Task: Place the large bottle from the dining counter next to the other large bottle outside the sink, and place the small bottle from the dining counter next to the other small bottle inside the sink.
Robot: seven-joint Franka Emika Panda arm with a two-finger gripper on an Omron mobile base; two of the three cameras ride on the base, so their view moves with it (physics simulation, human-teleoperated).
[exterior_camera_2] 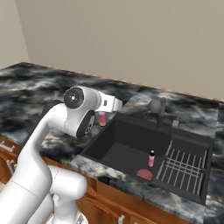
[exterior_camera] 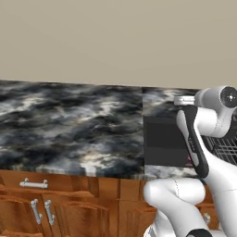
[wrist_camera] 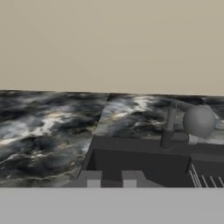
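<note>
Right base view — empty hand (exterior_camera_2: 103,119) near small pinkish bottle (exterior_camera_2: 103,121) beside sink (exterior_camera_2: 114,151)

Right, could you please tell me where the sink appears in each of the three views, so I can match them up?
Left base view: the sink sits mid-right, partly behind the arm.
Right base view: the sink spans the centre to the lower right.
Hand view: the sink lies low, centre to right.
Shared landmark: the metal grid rack at the basin's right end.
</note>
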